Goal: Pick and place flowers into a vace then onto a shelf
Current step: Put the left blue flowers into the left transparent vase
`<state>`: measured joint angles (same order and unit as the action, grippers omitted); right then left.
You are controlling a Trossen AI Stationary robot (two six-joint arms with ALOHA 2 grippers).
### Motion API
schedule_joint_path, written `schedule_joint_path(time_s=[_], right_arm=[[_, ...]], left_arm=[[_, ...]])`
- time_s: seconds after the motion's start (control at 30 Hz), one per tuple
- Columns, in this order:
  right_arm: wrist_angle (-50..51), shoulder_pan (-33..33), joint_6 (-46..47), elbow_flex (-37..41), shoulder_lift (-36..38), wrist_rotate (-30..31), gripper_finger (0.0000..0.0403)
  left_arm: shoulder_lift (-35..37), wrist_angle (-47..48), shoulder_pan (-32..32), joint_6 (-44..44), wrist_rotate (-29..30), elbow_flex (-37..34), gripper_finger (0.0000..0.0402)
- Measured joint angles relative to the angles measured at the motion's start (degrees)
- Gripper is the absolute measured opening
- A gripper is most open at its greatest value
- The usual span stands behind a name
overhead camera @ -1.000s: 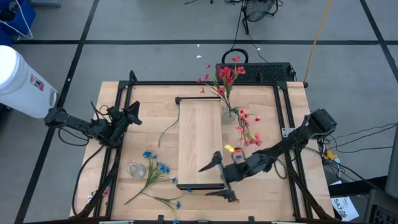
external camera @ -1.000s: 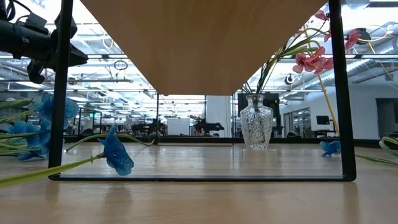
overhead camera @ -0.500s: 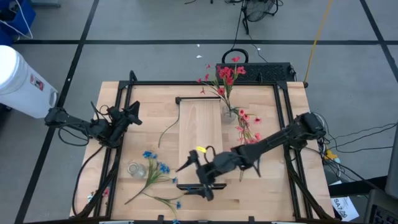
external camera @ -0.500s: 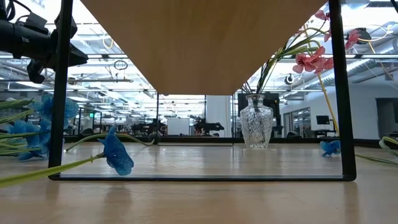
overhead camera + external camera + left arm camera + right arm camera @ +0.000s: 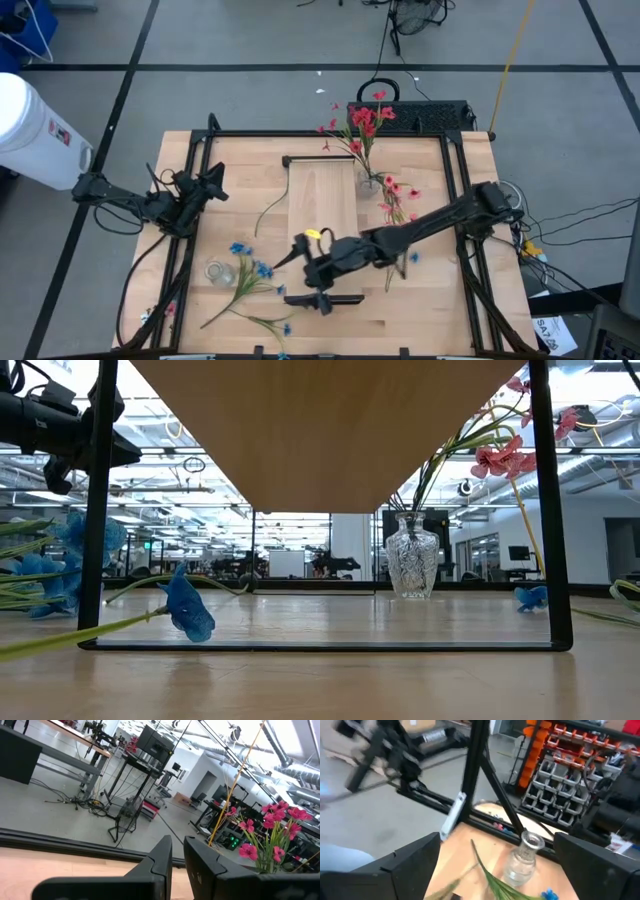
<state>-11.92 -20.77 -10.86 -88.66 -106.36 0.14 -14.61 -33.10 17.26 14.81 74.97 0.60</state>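
I'm seeing the blue flowers (image 5: 245,272) lying at the lower left of the high view beside an empty glass vase (image 5: 220,272); the red-pink flowers (image 5: 366,125) are standing in a second vase (image 5: 369,183) at the shelf's (image 5: 322,210) upper-right edge. My right gripper (image 5: 296,276) is reaching across the shelf's lower end, jaws spread wide and holding nothing. Its wrist view is showing the empty vase between the fingers (image 5: 415,860), which the low view is missing. The left gripper (image 5: 212,184) is waiting at the tabletop's (image 5: 440,310) left edge, jaws nearly closed, empty.
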Motion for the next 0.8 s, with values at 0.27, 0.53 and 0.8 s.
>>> schedule_joint_path(time_s=[0.27, 0.53, 0.8], right_arm=[[4.20, -4.37, 5.01, 9.38, 14.91, 3.62, 0.0265], [-13.07, -11.64, 3.57, 33.61, 35.25, 21.90, 0.0113], [-28.49, -17.18, -0.21, 53.51, 50.14, 28.49, 0.0010]], left_arm=[[-0.02, 0.02, -0.02, -0.01, -0.14, 0.01, 0.0051], [-0.02, -0.04, 0.00, 0.00, -0.08, 0.02, 0.0051], [0.00, -0.34, -0.01, 0.57, -0.05, 0.02, 0.0051]])
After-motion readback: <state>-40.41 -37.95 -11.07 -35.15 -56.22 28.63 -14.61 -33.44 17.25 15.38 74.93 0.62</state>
